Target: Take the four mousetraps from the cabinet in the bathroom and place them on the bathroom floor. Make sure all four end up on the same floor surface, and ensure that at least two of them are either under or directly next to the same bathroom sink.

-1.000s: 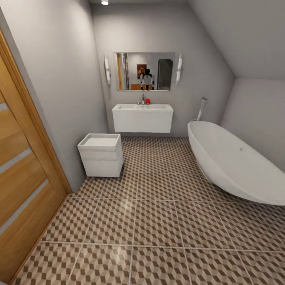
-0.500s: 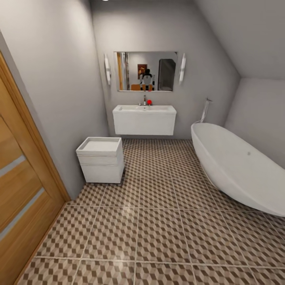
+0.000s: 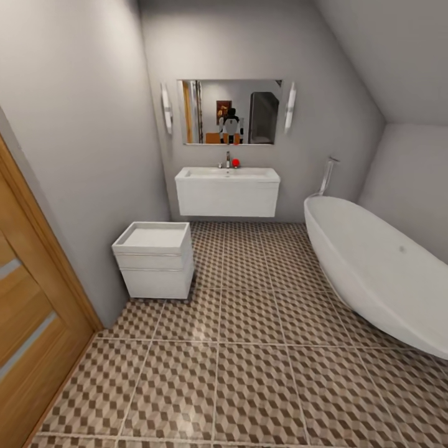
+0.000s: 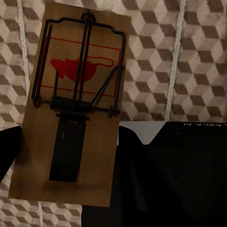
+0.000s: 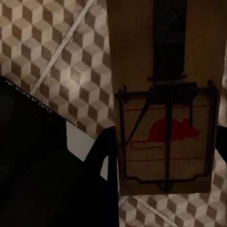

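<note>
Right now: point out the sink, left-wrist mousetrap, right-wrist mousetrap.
sink (image 3: 227, 198), head view, flat white front.
left mousetrap (image 4: 71, 66), left wrist view, red mouse print on the board.
right mousetrap (image 5: 165, 132), right wrist view, red mouse print.

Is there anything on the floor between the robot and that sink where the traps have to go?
Nothing visible blocks it. Bare patterned floor runs straight to the sink. The small white drawer unit stands off to the left by the wall, the bathtub to the right.

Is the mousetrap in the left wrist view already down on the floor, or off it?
Off it: the mousetrap is gripped between the dark fingers of the left hand, with the tiled bathroom floor beyond it.
</note>
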Controlling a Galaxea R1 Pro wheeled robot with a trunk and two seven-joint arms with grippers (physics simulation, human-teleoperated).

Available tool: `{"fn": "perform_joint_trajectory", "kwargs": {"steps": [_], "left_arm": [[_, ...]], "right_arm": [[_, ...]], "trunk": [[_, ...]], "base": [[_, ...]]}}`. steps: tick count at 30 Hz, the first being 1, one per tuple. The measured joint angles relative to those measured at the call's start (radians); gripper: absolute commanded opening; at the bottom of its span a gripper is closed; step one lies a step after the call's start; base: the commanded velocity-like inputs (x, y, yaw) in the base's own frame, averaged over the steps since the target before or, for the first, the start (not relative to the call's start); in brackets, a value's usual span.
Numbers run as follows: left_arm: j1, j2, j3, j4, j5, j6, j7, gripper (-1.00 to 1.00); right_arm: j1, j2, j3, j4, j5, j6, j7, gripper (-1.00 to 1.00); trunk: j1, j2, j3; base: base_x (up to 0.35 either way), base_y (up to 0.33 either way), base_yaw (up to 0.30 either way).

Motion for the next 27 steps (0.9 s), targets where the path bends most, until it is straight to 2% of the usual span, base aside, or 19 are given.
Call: {"fn": "perform_joint_trajectory", "kwargs": {"steps": [11, 16, 27], "left_arm": [[-0.001, 0.005, 0.0, 0.002, -0.002, -0.005, 0.0, -1.0], [0.0, -0.005, 0.0, 0.0, -0.003, -0.004, -0.001, -1.0], [0.0, -0.007, 0.001, -0.001, -0.003, -0.004, -0.001, -1.0]], "right_arm": [[0.003, 0.005, 0.002, 0.021, 0.009, 0.002, 0.005, -1.0], [0.018, 0.004, 0.002, 0.038, 0.01, 0.003, 0.007, -1.0], [0.027, 0.004, 0.001, 0.037, 0.005, 0.001, 0.006, -1.0]], "trunk": [[0.0, 0.0, 0.0], [0.0, 0.0, 0.0], [0.0, 0.0, 0.0]], "base": [[0.334, 0.0, 0.0], [0.334, 0.0, 0.0], [0.334, -0.06, 0.0]]}}
